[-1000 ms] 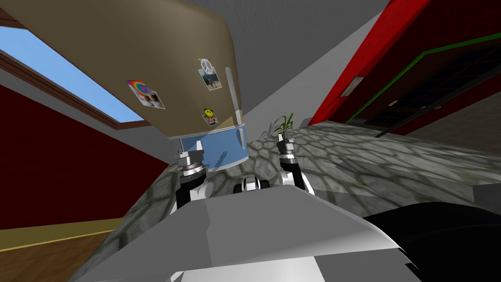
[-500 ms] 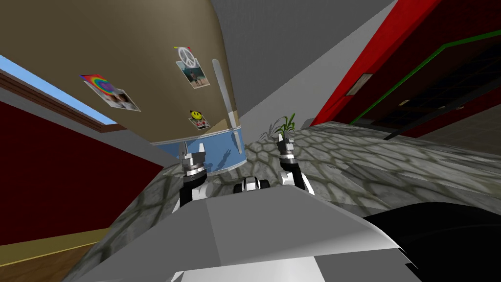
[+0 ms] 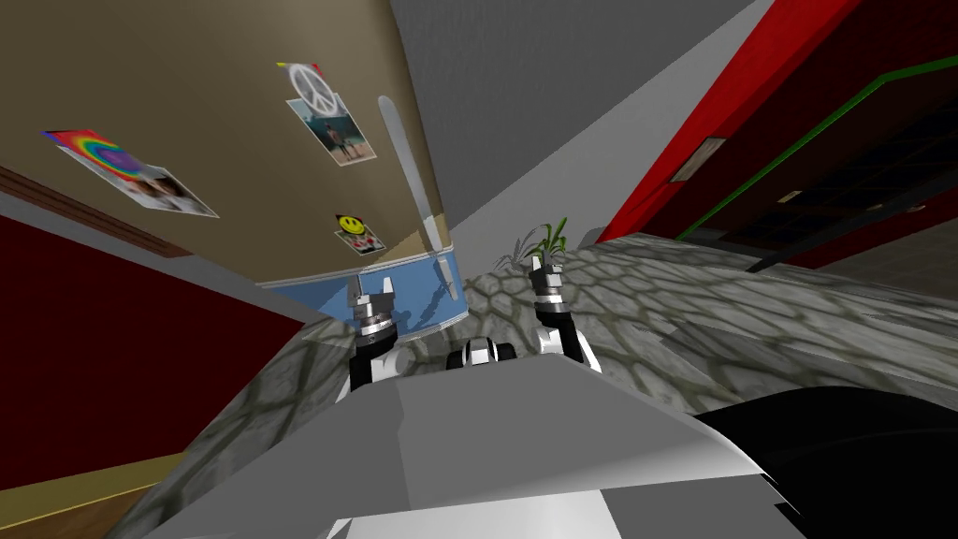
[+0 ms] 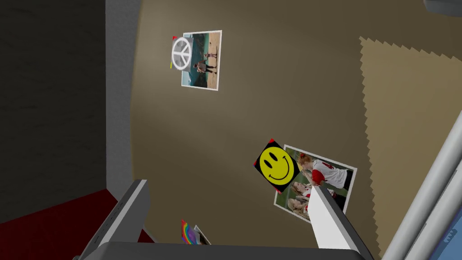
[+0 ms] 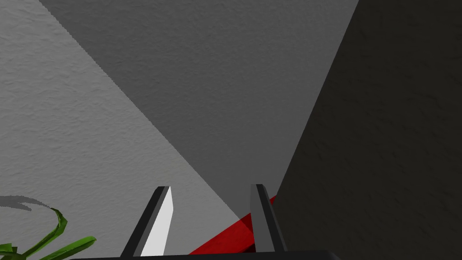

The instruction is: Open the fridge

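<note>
The fridge [image 3: 215, 112] rises close ahead on my left, with a tan upper door carrying photos and stickers above a blue lower door [image 3: 416, 290]. Its long grey handle [image 3: 404, 154] runs down the tan door's right side. My left gripper [image 3: 371, 284] is raised in front of the blue door, left of the handle. In the left wrist view the left gripper [image 4: 230, 212] stands open and empty, facing the tan door [image 4: 252, 104], with the pale trim between the doors off beside one finger. My right gripper [image 3: 541, 267] is held up to the right, away from the fridge; the right gripper [image 5: 210, 219] is open with nothing between its fingers.
A stone-patterned surface [image 3: 711, 309] spreads to the right of the fridge. A green plant [image 3: 544, 239] stands just beyond my right gripper. A dark red wall [image 3: 103, 337] is on the left and a red wall [image 3: 748, 103] at the right. A black area [image 3: 842, 458] lies at the lower right.
The whole head view has shifted: I have moved nearer, so the fridge looms larger and further left and the window has slid out of sight. My right arm keeps its pose; my left arm has shifted slightly to the right and down.
</note>
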Controlling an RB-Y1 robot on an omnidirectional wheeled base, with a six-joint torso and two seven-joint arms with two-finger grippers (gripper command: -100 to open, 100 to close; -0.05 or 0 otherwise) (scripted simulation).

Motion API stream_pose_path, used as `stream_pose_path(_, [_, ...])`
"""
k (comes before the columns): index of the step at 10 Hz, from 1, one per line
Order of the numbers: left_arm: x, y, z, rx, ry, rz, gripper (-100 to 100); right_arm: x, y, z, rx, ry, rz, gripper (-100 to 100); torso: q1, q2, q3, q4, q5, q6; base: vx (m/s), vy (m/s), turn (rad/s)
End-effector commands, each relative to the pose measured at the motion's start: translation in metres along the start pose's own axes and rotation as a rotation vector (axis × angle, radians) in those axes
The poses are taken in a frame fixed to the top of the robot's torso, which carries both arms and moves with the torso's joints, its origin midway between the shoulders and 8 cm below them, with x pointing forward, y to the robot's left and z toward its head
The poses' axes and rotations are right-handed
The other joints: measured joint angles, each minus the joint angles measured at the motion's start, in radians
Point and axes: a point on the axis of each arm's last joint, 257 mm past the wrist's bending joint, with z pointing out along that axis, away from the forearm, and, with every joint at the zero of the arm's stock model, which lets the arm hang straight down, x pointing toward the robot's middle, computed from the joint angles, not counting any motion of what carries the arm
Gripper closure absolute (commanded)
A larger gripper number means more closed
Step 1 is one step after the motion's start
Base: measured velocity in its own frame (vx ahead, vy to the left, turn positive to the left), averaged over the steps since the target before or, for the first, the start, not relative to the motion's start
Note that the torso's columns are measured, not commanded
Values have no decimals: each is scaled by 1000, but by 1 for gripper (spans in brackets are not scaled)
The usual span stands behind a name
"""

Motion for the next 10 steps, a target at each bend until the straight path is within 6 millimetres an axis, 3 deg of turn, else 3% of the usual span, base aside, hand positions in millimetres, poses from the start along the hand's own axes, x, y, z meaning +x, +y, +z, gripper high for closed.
stream_pose_path(1, [-9,13,-6,-17,-19,-14,-100,0,0,0,0,0,0,0,-2,-5,-3,-1,-1,0,188,-112,20])
stream_pose_path(10, [-46,65,-32,-82,-135,-81,-100,0,0,0,0,0,0,0,0,-2,-2,-1,0,0,188,-143,25])
